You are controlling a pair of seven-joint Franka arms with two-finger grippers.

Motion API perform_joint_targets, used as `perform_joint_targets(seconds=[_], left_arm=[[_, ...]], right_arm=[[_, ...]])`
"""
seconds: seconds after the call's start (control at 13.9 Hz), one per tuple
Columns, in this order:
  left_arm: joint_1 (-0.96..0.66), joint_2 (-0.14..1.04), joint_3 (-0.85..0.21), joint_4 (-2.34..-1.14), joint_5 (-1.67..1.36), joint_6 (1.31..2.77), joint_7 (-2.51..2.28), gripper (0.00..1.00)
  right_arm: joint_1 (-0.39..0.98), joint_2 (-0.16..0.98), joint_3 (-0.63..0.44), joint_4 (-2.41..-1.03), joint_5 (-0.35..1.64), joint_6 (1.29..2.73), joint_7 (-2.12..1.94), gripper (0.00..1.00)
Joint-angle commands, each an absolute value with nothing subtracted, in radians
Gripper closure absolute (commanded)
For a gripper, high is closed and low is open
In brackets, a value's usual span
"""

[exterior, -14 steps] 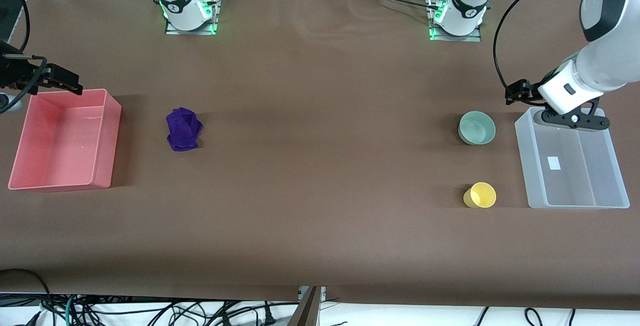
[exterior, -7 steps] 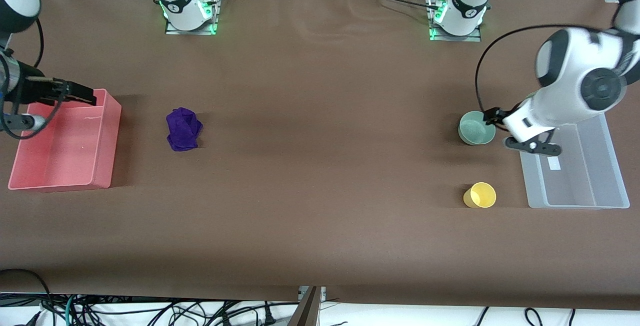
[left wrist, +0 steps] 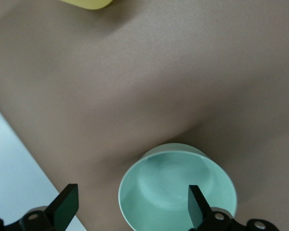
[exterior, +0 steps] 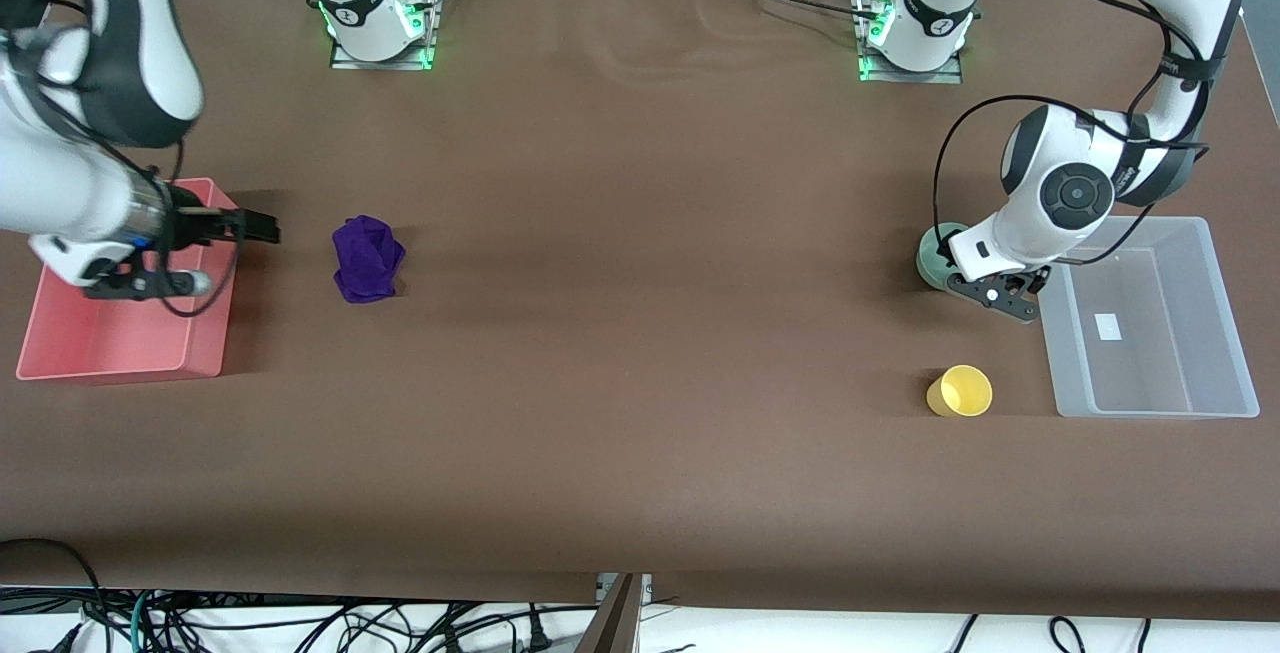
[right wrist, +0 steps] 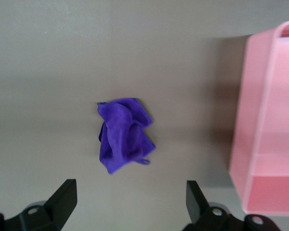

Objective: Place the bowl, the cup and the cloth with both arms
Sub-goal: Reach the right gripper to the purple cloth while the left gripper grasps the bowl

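Observation:
The pale green bowl (exterior: 932, 255) stands upright on the table beside the clear bin, half hidden under the left arm's wrist. My left gripper (exterior: 985, 285) is open just above it. In the left wrist view the bowl (left wrist: 178, 190) lies between the spread fingers of the left gripper (left wrist: 132, 207), toward one of them. The yellow cup (exterior: 960, 391) stands upright, nearer the front camera than the bowl. The purple cloth (exterior: 367, 258) lies crumpled beside the pink bin. My right gripper (exterior: 255, 228) is open and empty between the pink bin and the cloth (right wrist: 123, 134), short of the cloth.
A pink bin (exterior: 120, 358) sits at the right arm's end of the table. A clear plastic bin (exterior: 1150, 383) sits at the left arm's end. The yellow cup's edge (left wrist: 89, 4) shows in the left wrist view.
The left gripper has moved from over the clear bin to over the bowl. The right gripper has moved across the pink bin's corner toward the cloth.

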State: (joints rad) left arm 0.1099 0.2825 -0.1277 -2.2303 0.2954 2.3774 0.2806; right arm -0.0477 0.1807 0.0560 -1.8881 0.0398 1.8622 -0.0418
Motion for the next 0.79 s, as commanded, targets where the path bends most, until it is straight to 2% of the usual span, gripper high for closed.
perform_joint_targets(seconds=[0.0, 0.22, 0.29, 0.36, 0.43, 0.5, 0.58, 0.72], left_arm=[[0.156, 0.327, -0.133, -2.229, 0.316, 2.421, 0.414, 0.00], [0.156, 0.356, -0.143, -2.250, 0.310, 2.448, 0.433, 0.00], [0.156, 0.357, -0.143, -2.262, 0.310, 2.465, 0.434, 0.06], [0.156, 0.359, -0.143, -2.269, 0.310, 2.471, 0.443, 0.27], [0.156, 0.359, -0.144, -2.267, 0.310, 2.471, 0.463, 0.69], [0.158, 0.362, -0.144, -2.267, 0.307, 2.471, 0.466, 0.95], [0.158, 0.367, -0.144, -2.266, 0.307, 2.471, 0.466, 1.00], [0.160, 0.367, -0.144, -2.264, 0.305, 2.471, 0.469, 1.00]], right_arm=[[-0.051, 0.143, 0.063, -2.063, 0.109, 2.027, -0.035, 0.00], [-0.051, 0.144, 0.090, -2.193, 0.127, 2.202, -0.031, 0.00], [-0.051, 0.147, 0.100, -2.230, 0.127, 2.257, -0.025, 0.00], [-0.051, 0.153, 0.109, -2.256, 0.127, 2.299, -0.018, 0.00], [-0.051, 0.166, 0.112, -2.272, 0.127, 2.327, -0.018, 0.00], [-0.049, 0.179, 0.112, -2.279, 0.127, 2.344, -0.018, 0.00], [-0.048, 0.195, 0.112, -2.292, 0.127, 2.368, -0.018, 0.00], [-0.043, 0.218, 0.112, -2.325, 0.127, 2.439, -0.020, 0.00]])
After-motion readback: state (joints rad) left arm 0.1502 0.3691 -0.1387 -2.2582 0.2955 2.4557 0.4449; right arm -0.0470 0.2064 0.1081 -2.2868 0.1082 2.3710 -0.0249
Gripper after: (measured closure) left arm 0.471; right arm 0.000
